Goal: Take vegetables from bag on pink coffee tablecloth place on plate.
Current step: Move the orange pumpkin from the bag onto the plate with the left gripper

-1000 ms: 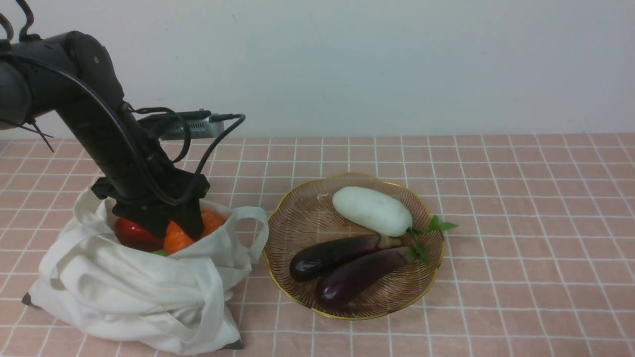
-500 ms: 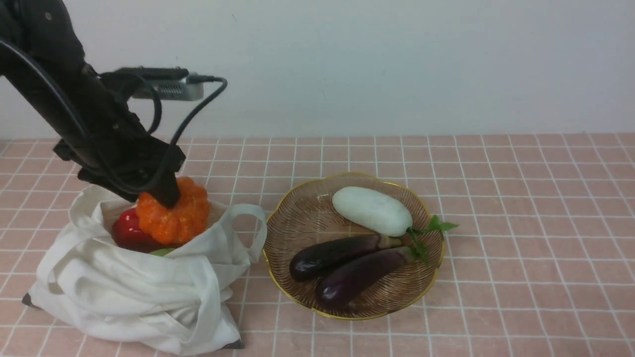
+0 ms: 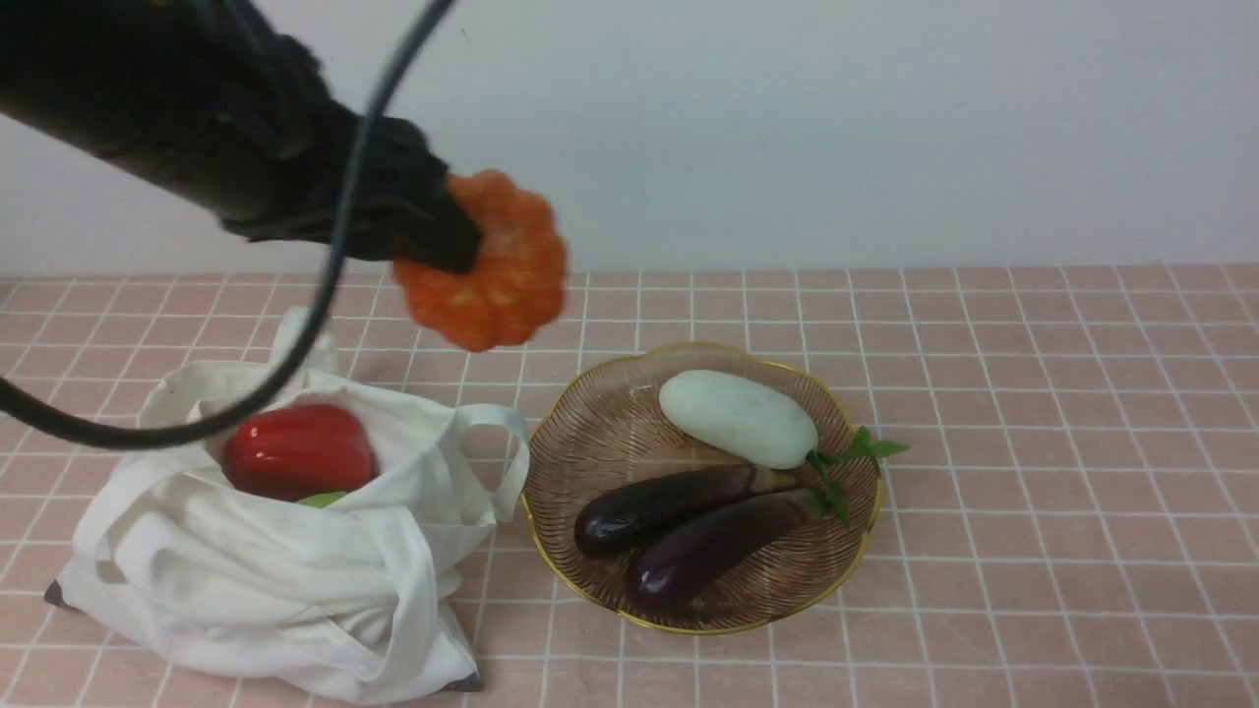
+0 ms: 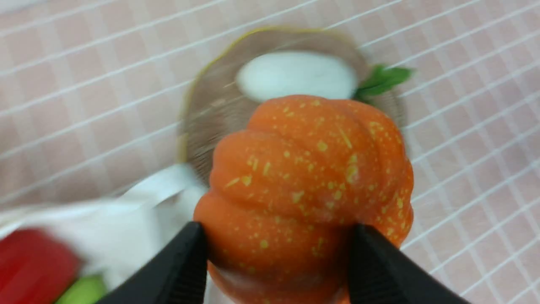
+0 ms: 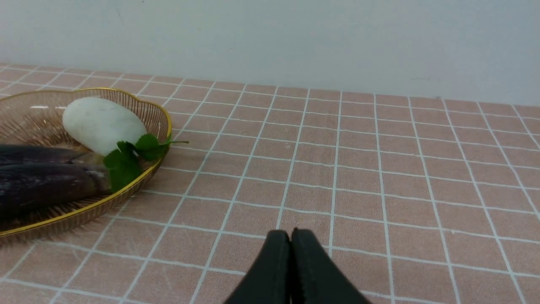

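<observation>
My left gripper (image 3: 460, 252) is shut on an orange ribbed pumpkin (image 3: 497, 280), held in the air between the bag and the plate; its two black fingers (image 4: 185, 257) press the pumpkin's (image 4: 308, 169) sides. The off-white bag (image 3: 266, 580) lies at the left on the pink coffee tablecloth (image 3: 1033, 442), with a red bell pepper (image 3: 295, 447) and a green piece (image 3: 320, 500) showing in its mouth. The brown, gold-rimmed plate (image 3: 590, 413) holds a white eggplant (image 3: 738, 418) and two purple eggplants (image 3: 679, 497). My right gripper (image 5: 290, 234) is shut and empty, low over the cloth right of the plate (image 5: 165, 122).
A pale wall runs along the back of the table. Green leaves (image 3: 856, 447) from the eggplant stems hang over the plate's right rim. The left arm's cable (image 3: 325, 285) loops down over the bag.
My left gripper lifted the pumpkin out of the bag and carried it up and to the right. The red pepper in the bag is now uncovered.
</observation>
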`<act>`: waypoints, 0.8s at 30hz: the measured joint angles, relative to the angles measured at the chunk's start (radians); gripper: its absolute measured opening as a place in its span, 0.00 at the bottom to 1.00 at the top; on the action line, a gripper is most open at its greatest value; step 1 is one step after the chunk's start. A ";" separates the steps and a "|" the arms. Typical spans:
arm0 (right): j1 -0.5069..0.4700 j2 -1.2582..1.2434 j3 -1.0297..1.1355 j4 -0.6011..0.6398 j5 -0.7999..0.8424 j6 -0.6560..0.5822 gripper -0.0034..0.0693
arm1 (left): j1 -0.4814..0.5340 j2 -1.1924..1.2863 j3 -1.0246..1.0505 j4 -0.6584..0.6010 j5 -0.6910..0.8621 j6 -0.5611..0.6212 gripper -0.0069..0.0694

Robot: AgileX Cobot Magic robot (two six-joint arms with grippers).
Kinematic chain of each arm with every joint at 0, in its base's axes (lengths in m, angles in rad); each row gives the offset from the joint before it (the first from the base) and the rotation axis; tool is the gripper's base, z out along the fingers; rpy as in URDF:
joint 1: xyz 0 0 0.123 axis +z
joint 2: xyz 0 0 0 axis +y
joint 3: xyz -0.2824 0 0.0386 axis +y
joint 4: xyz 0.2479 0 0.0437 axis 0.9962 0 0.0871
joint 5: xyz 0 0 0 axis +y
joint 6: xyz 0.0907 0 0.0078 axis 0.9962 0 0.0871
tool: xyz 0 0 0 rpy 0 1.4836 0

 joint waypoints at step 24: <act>0.000 0.000 0.000 0.000 0.000 0.000 0.03 | -0.177 0.471 0.001 0.133 -0.373 -0.049 0.60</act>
